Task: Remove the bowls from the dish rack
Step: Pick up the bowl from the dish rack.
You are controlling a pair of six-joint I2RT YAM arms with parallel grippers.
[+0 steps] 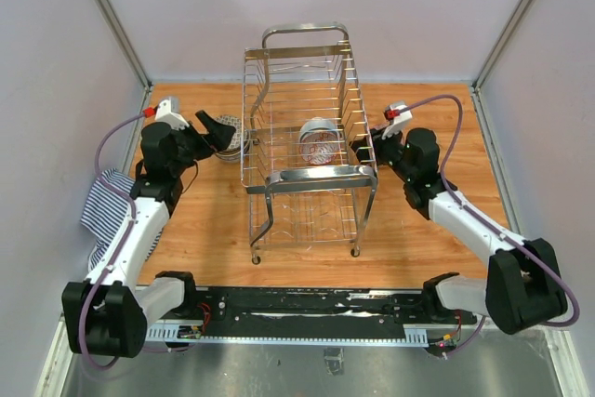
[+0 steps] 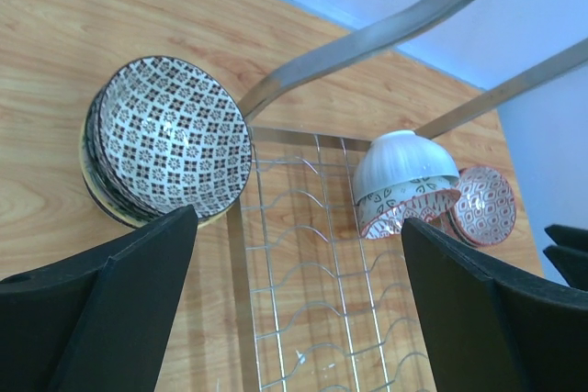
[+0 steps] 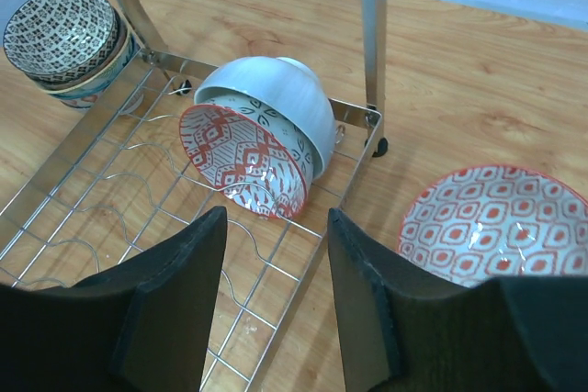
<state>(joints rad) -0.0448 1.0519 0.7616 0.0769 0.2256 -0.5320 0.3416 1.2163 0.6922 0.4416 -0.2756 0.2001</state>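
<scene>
Near left edge: striped cloth (image 1: 102,206) lay on the table (image 1: 418,230), not part of the job.

Left gripper (image 2: 299,227) hung beside the rack's left side, jaws spread wide, nothing between them. Just beyond it sat a stack of dark-patterned bowls (image 2: 170,140) on the table, outside the rack, so already unloaded.

Right gripper (image 3: 276,222) sat at the rack's right side, jaws about half apart and empty. Just beside it on the table was a red-patterned bowl (image 3: 496,227), also out.

Dish rack (image 1: 321,177) stood mid-table. Inside it, toward the right side, was the tilted bowl (image 3: 262,140), white outside, red pattern inside, lying on its side on the wires. It could be two nested; can't tell.

Step in hand, as I judge it: right arm takes that bowl.
- Come over the side rail, not through the wires.
- Put one finger inside the upper rim and one on the outer wall.
- Close firmly, since glazed ceramic probably slips.
- Lift straight up until clear of the wire humps and rail before swinging out.
- Set it down near the red one without knocking it.

Far handle loop (image 1: 307,33) stayed out of the path.
</scene>
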